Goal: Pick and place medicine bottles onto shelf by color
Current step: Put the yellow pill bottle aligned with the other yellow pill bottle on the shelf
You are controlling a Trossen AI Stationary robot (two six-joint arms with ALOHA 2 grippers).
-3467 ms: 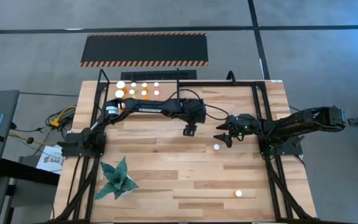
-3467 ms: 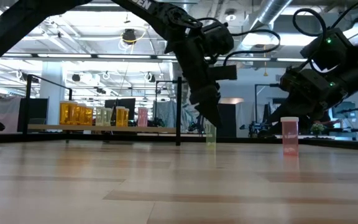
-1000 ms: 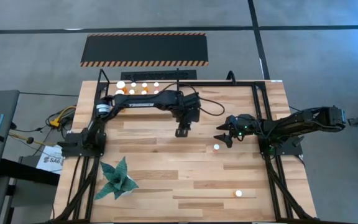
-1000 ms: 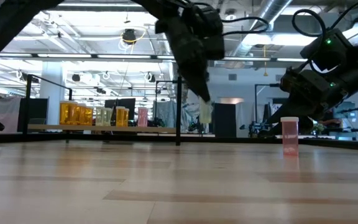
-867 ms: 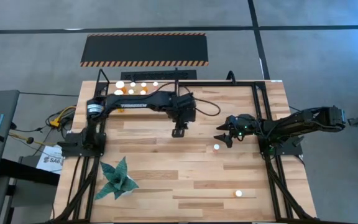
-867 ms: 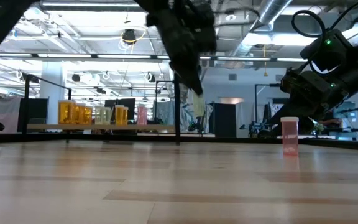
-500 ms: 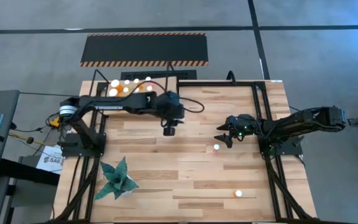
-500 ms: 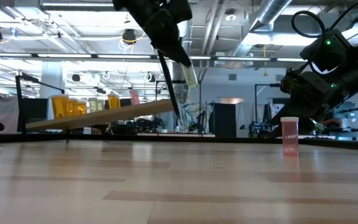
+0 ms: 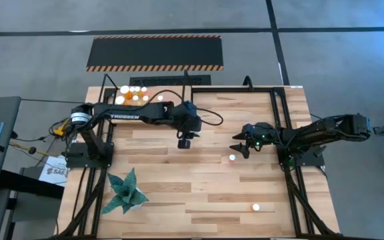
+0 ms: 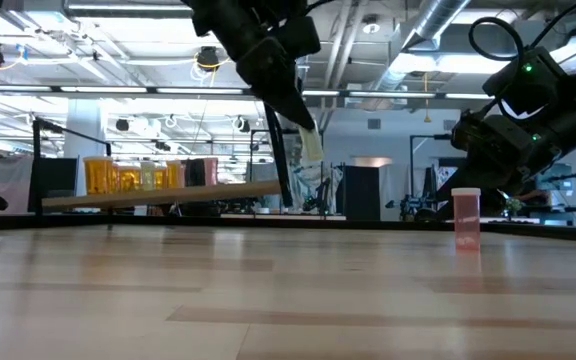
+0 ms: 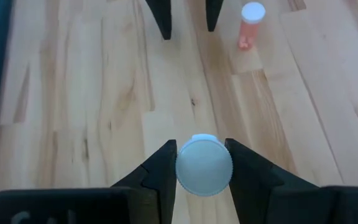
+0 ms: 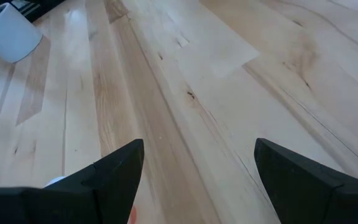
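My left gripper (image 9: 184,142) is over the table's middle, shut on a pale yellowish bottle (image 10: 311,145) with a white cap (image 11: 204,165). The shelf (image 10: 168,192) stands at the far left, its board slightly tilted with the right end higher. It carries several orange, amber and pink bottles (image 9: 133,95). My right gripper (image 9: 240,148) is open just behind a pink bottle (image 9: 232,158) that stands upright on its base on the table (image 10: 466,218). My left gripper pinches the bottle's top end, at the white cap (image 11: 204,165), between its two fingers. The fingers (image 10: 286,100) slant down from above. The bottle hangs below them, tilted, clear of the table.
Another white-capped bottle (image 9: 256,207) stands near the front right. A green plant (image 9: 125,191) sits at the front left. A black panel with hazard stripes (image 9: 155,53) lies beyond the table's far edge. Black frame rails (image 9: 272,107) run along the table's sides.
My left gripper has risen and gone toward the table's left edge with the bottle, which stood upright on the table before and is now tilted in the hold. The shelf board's right end tipped up, then dropped part of the way back. The bottles on it have shifted toward the left.
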